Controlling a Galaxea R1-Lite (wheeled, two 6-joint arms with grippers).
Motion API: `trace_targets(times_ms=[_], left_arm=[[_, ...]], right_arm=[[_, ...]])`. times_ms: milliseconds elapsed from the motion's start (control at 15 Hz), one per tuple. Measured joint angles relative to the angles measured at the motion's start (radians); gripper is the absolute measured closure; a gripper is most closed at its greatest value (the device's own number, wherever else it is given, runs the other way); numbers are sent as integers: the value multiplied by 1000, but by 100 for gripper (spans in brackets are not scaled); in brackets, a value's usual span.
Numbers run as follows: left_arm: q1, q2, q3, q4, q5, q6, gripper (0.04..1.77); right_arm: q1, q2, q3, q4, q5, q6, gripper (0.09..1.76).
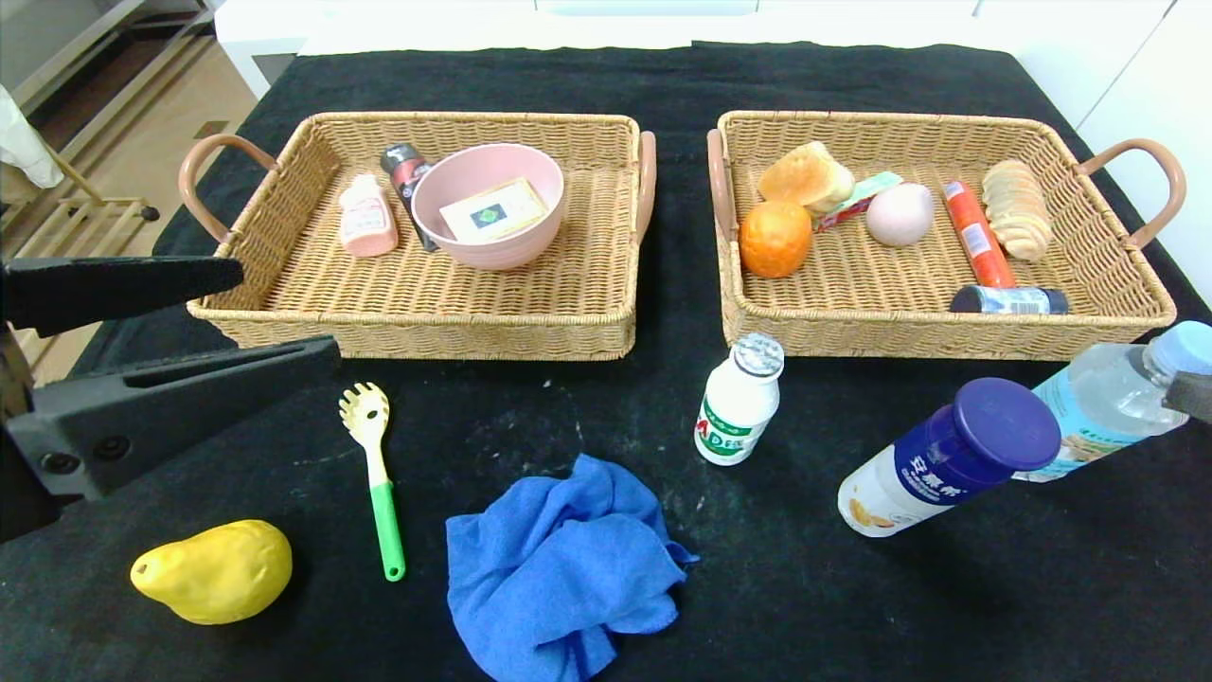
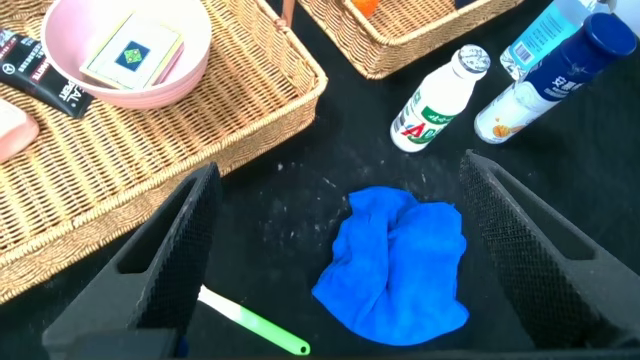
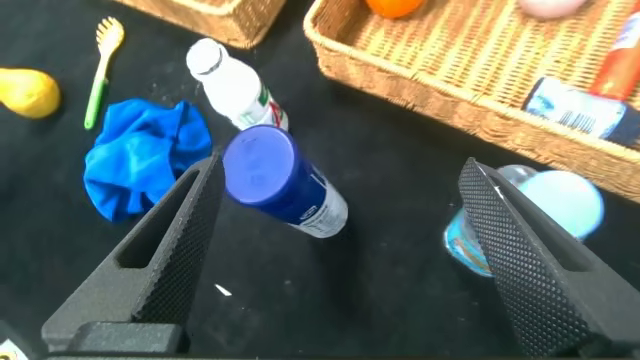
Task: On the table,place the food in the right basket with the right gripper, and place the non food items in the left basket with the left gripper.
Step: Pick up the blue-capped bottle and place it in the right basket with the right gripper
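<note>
food: I see a yellow pear [image 1: 213,571], white green-labelled bottle [image 1: 739,402], white blue-capped bottle [image 1: 947,459], clear water bottle [image 1: 1117,398] on black desk [image 1: 805,587]
left end effector [image 2: 335,260]: wide open, holding nothing
right end effector [image 3: 335,250]: wide open, holding nothing

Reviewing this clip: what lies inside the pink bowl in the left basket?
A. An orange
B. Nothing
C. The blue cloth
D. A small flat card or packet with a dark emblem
D: the pink bowl in the left basket holds a flat pale card with a dark emblem.
</note>
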Motion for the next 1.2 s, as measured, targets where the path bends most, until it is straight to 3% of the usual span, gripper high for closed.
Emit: trace_targets(times_ms=[467, 800, 1067, 1200], left_arm=[[-8, 2, -8, -1, -1, -3, 9], [-11, 10, -20, 0, 6, -5, 9], [-50, 9, -8, 1, 3, -3, 9], [-55, 9, -3, 0, 1, -1, 9]], right_arm=[[174, 26, 22, -1, -141, 0, 14], [209, 33, 76, -17, -144, -1, 14], [223, 32, 126, -40, -144, -8, 14], [224, 32, 158, -50, -149, -68, 14]])
